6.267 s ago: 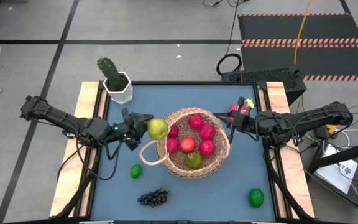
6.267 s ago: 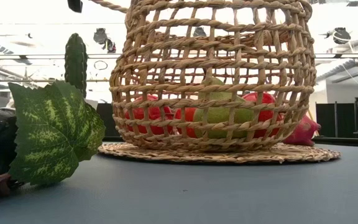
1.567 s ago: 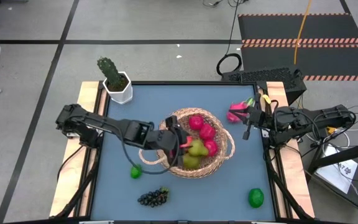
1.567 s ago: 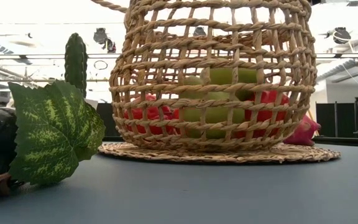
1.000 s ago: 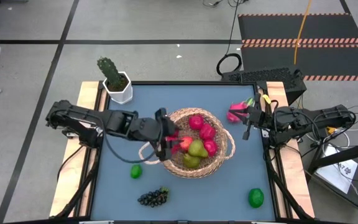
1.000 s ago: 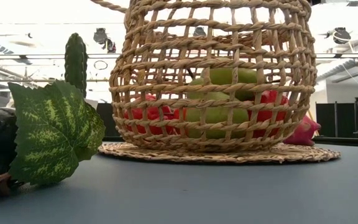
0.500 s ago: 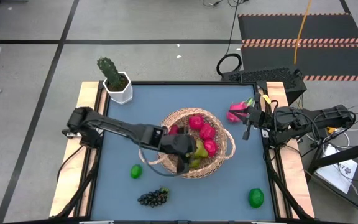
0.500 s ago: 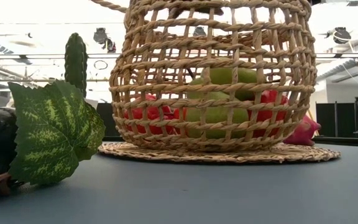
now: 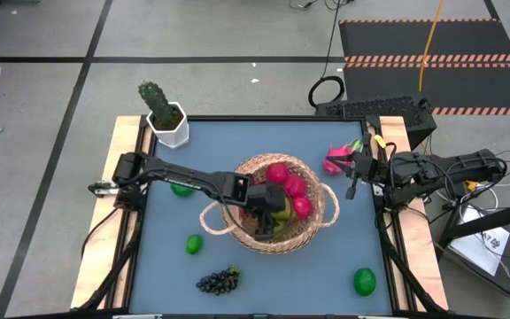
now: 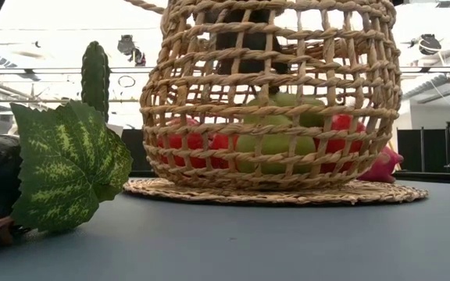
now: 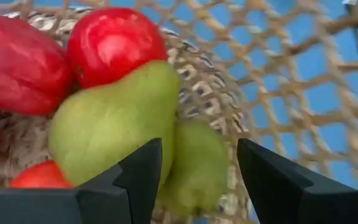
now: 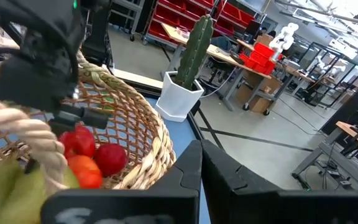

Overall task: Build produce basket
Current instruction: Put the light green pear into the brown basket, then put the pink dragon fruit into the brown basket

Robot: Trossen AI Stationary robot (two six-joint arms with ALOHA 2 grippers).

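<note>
Blue tabletop with wooden side rails carries the basket near its centre, standing upright on its flat woven base. Inside the basket lie red apples toward the far side and two pears toward the near side, one pear resting against and partly over the other. Left gripper hangs over the basket's interior, just above the pears; its fingers stand apart and empty, framing the lower pear in the left wrist view. Through the wicker in the low view, the gripper's dark body shows above the fruit.

Outside the basket: a lime and a grape bunch on the near-left of the table, a second lime at the near-right corner, a dragon fruit beside the right gripper. Right gripper waits at the right edge, fingers closed, holding nothing. A cactus in a white pot occupies the far-left corner.
</note>
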